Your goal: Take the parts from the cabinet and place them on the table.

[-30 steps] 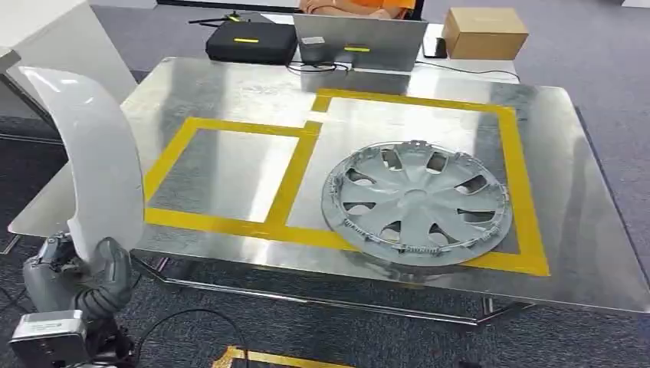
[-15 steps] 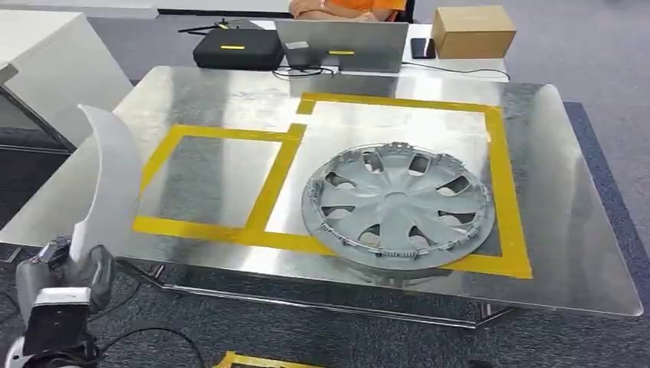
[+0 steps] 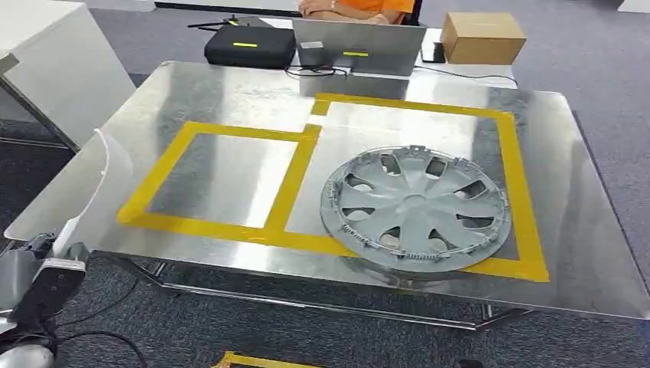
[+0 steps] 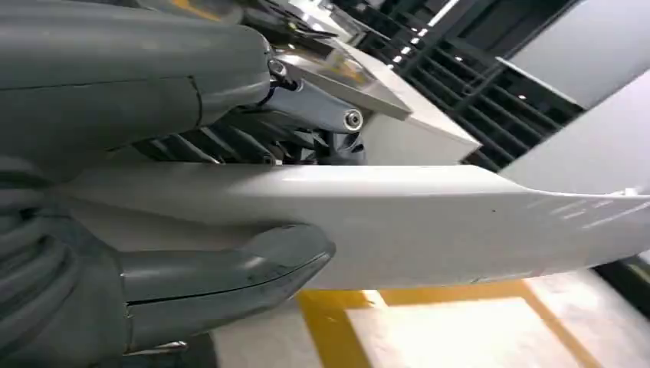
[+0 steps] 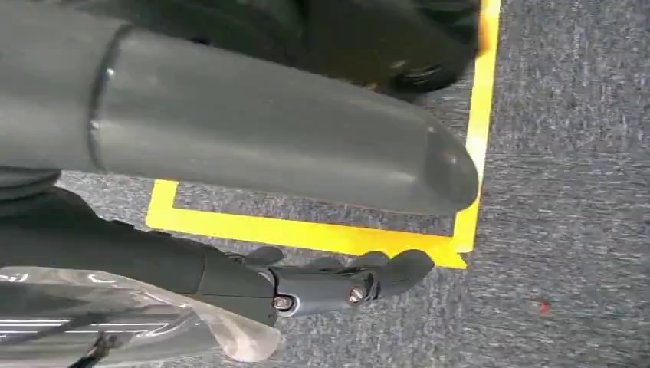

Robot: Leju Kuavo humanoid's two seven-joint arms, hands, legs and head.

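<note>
Left hand (image 4: 153, 230) grips (thumb under) — right hand (image 5: 306, 199) empty.

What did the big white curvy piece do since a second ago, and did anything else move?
The white curved part, held by the left robot hand, has dropped lower and turned edge-on at the table's near left corner; before, it stood tall with its broad face showing. The robot hand still grips it. The hubcap stays flat in the larger yellow-taped square. The camera shifted a little.

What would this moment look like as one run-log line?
left robot hand: grips white panel | hubcap: on table | right robot hand: empty
</note>
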